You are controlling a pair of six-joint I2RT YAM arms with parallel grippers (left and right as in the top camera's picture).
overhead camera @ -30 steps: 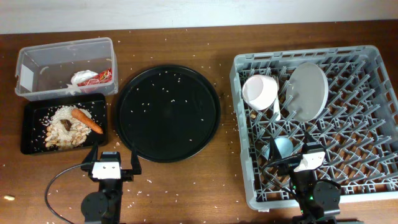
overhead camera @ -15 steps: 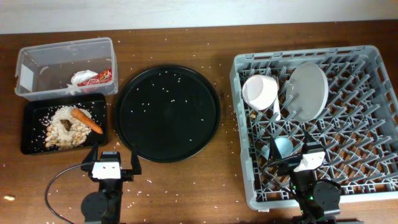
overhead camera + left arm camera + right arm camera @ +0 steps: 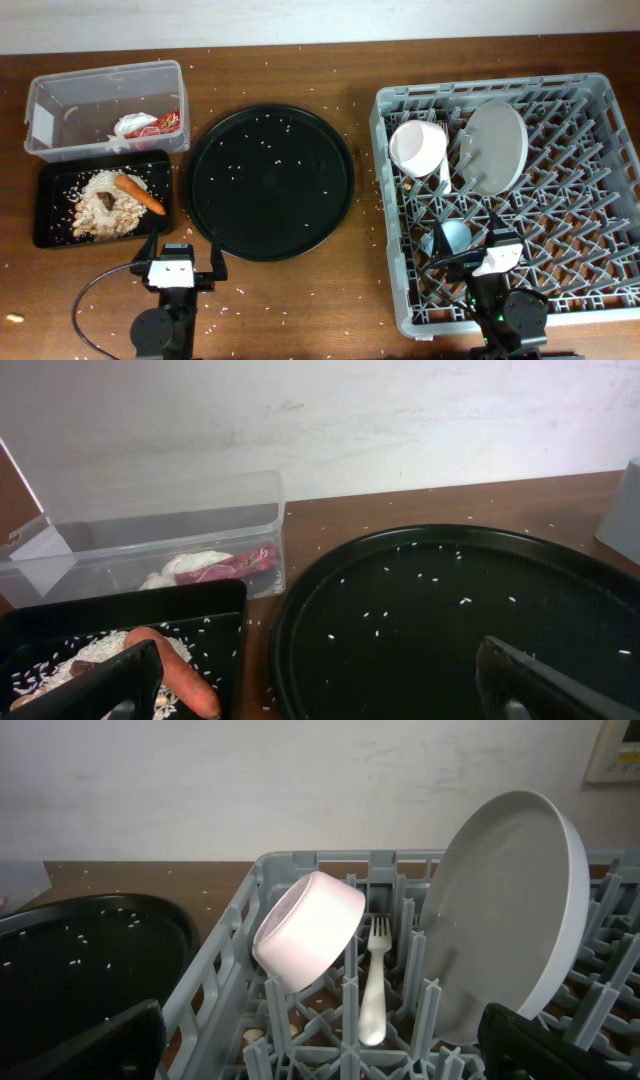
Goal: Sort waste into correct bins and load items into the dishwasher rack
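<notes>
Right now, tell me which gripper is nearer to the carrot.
Left. The left gripper hangs open just by the near corner of the shallow black tray holding the carrot; the right gripper is far off, over the dishwasher rack's near side.

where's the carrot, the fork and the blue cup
carrot [image 3: 140, 195], overhead view, middle of its body
white fork [image 3: 373, 985], right wrist view, its handle
light blue cup [image 3: 452, 238], overhead view, its middle

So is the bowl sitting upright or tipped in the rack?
Tipped: the bowl leans on its side among the rack pegs.
</notes>
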